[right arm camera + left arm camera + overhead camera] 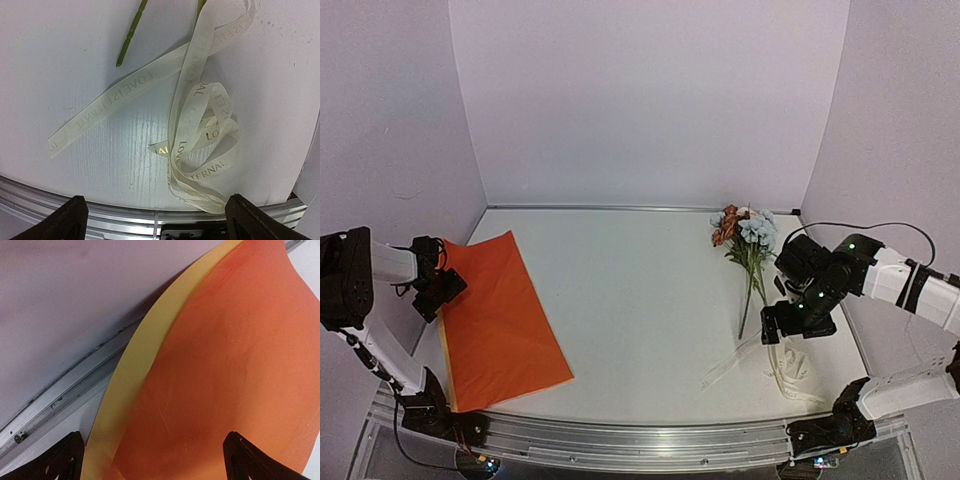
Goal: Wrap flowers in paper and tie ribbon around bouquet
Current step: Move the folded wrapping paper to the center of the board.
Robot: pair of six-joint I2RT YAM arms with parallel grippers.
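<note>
Judging from how things lie, we take the job as barely begun: the paper (505, 320) lies flat and unwrapped at the left of the table (640, 290), orange face up, a yellow strip of its other face showing along its left edge; the flowers (745, 240) lie well apart from it at the right, blooms toward the back wall, stems pointing to the front, not on the sheet; the ribbon (775, 365) sits in a loose tangle near the stem ends, tied round nothing; so we reckon the laying of flowers on paper, the rolling and the tying are all left to do. The left arm is folded at the table's left side, the left gripper (438, 288) at the paper's left edge, spread wide, and we cannot tell whether it touches the sheet; the right arm reaches in with a bent elbow, the right gripper (782, 325) hanging over the ribbon, spread wide and pinching nothing.
</note>
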